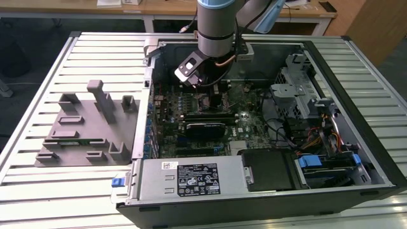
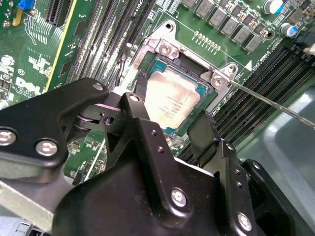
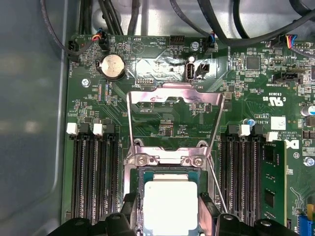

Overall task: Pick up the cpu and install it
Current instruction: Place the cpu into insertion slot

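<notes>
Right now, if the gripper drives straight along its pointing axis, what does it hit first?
The cpu: in both wrist views it lies in the open socket, directly ahead of the gripper. Nothing stands between them. Depth is unclear, so I can't say whether they already touch.

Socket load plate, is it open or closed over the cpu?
Open: the load plate is flipped back, and the cpu lies uncovered.

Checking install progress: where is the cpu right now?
In both wrist views the cpu sits within the motherboard socket frame, beside the hinged-up load plate, between the two banks of memory slots.
</notes>
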### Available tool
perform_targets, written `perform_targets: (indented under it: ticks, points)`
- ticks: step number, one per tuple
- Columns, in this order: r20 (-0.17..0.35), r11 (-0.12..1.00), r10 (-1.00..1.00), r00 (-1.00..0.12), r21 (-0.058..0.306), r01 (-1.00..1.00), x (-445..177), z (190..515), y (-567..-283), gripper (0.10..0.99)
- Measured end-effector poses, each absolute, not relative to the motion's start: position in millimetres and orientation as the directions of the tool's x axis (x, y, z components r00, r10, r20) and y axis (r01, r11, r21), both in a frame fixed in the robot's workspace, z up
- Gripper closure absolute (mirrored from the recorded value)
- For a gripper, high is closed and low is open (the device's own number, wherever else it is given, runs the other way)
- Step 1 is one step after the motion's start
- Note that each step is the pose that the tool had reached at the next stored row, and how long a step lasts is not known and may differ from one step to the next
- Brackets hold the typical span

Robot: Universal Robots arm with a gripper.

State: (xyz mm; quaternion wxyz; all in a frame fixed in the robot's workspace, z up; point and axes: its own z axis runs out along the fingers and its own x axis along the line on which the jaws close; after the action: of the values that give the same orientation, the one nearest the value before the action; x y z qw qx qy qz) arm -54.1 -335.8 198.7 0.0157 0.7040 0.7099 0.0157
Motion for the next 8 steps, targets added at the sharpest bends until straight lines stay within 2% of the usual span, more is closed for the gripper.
perform_targets:
  ticks: [8]
  points:
    - [-0.001, 0.008, 1.000, -0.008, 0.044, 0.999, -54.2, 194.6, -335.9, 0.475]
